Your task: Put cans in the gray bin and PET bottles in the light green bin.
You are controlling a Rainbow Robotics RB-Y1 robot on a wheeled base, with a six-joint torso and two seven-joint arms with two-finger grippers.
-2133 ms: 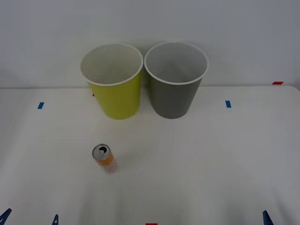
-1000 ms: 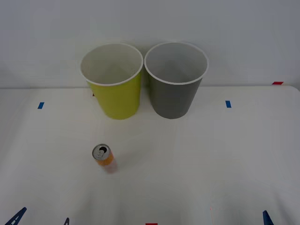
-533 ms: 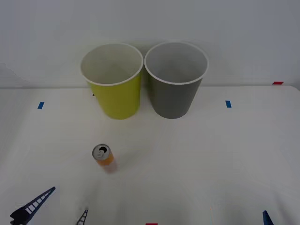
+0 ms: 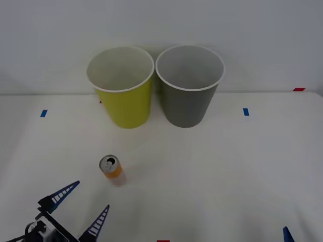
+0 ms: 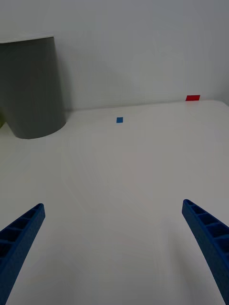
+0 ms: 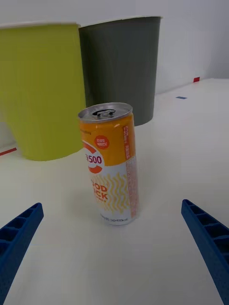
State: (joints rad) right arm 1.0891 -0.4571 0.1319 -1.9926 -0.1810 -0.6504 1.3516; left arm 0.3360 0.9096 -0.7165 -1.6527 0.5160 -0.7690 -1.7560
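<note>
A small orange can (image 4: 111,168) with a silver top stands upright on the white table, left of centre. The left wrist view has the can (image 6: 109,164) straight ahead between my blue fingertips. My left gripper (image 4: 87,203) is open at the front left, a short way in front of the can and not touching it. At the back stand the light green bin (image 4: 122,88) and, to its right, the gray bin (image 4: 189,85), side by side. My right gripper (image 5: 114,250) is open over bare table at the front right, and a fingertip (image 4: 287,235) of it pokes in at the table's front edge. No PET bottles are in view.
Small blue tape marks (image 4: 44,113) (image 4: 246,112) lie on the table to either side of the bins, and a red mark (image 4: 299,89) sits at the far right edge. A wall rises right behind the bins.
My left gripper has come up from the bottom left corner and moved forward and rightward toward the can. The can, the bins and the right gripper have stayed put.
</note>
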